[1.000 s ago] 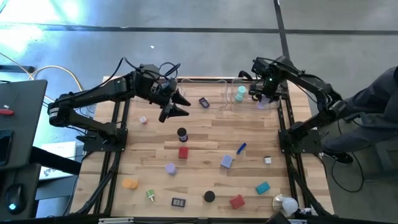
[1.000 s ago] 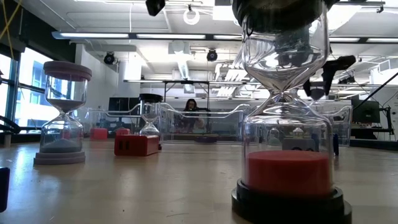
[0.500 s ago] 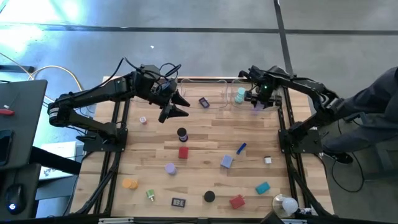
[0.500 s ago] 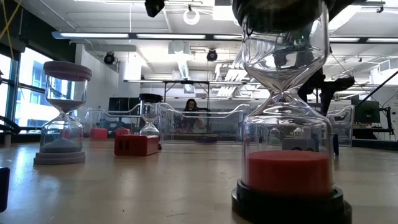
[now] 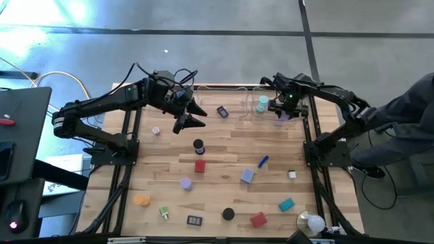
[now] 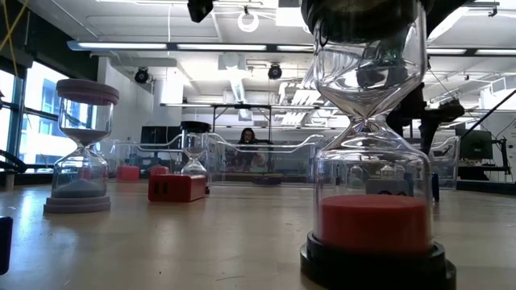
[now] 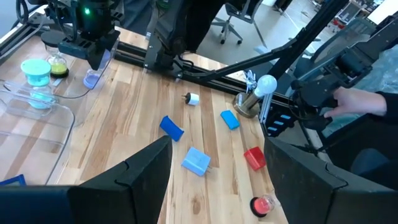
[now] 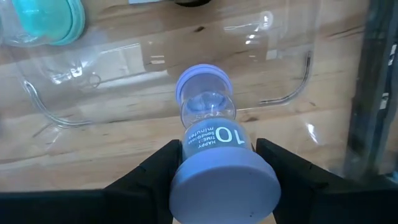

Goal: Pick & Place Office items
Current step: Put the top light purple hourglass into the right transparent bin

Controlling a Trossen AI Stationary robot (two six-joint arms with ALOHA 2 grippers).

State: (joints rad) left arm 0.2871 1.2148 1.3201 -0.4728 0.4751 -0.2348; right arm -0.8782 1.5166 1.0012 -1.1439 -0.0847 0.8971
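Note:
My right gripper (image 5: 281,108) is at the table's far right, above a clear plastic tray (image 8: 292,93), and is shut on a lilac hourglass timer (image 8: 208,121) marked "10". A teal timer (image 5: 262,103) stands in the same tray. My left gripper (image 5: 196,115) hovers open over the far middle of the table and holds nothing; its two fingers are spread wide in the left wrist view (image 7: 217,180). Several small items lie loose on the wood: a black-capped timer (image 5: 198,145), a red block (image 5: 200,166), a blue stick (image 5: 263,161) and a lavender block (image 5: 247,176). My right gripper holds the lilac timer by its upper cap (image 8: 224,180), pinched between the two fingers (image 8: 155,168). It comes from above, pointing down. The timer hangs upright below the fingers, its lower cap (image 8: 204,84) over the tray floor; whether that cap touches the floor I cannot tell.
More pieces lie toward the near edge: an orange cap (image 5: 141,200), a lilac cap (image 5: 185,183), a black cap (image 5: 228,214), a teal block (image 5: 285,204), a red block (image 5: 258,219), a dark clip (image 5: 194,220) and a white bulb (image 5: 312,221). A person's sleeve (image 5: 407,115) is beyond the right edge.
My right gripper has lowered the lilac timer a short way, over the right end of the clear tray, then slowed almost to a stop. The fingers stay shut on the timer. The left arm has kept still.

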